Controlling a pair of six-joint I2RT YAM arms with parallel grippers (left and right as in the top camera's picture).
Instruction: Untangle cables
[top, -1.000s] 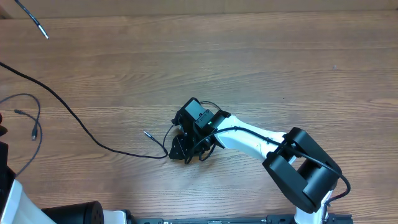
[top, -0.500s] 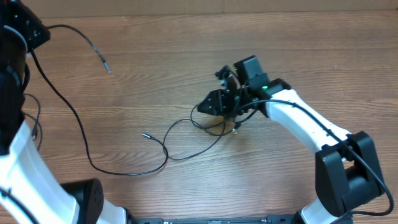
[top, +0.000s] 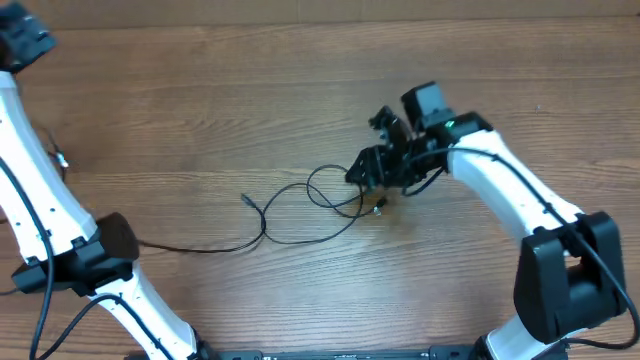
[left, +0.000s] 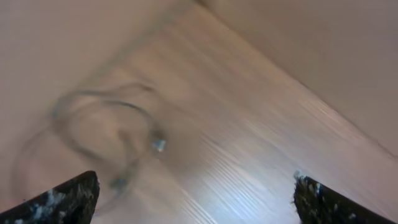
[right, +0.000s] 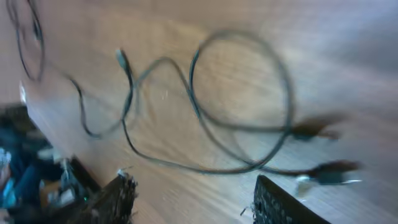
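Overhead view.

Item 1: cables (top: 300, 238), thin black cord lying on the table (top: 200, 110) about its middle.
- One open loop (top: 322, 190) sits near the centre.
- A strand runs from the loop toward the near left corner, as far as the left arm (top: 40, 200).
- A small plug tip (top: 245, 198) points toward the left edge.
- A second plug (top: 380, 207) lies at the right end of the loop.

Item 2: right fingers (top: 365, 168), just beside the right end of the loop, on its far side and close above the second plug.
- In the right wrist view the fingers (right: 115, 202) stand apart with nothing between them.
- The loop (right: 290, 99) lies flat on the wood beyond the fingertips, touching neither finger.
- Two dark plug ends lie to its right, too blurred to tell more.

Item 3: left fingers (left: 68, 199), up at the far left corner, well apart from the central cord.
- In the left wrist view they stand wide apart at the lower corners of the frame, holding nothing.
- Beyond them a blurred coil (left: 93, 99) of cord with a pale tip (left: 159, 145) lies on the wood, apart from both fingers.
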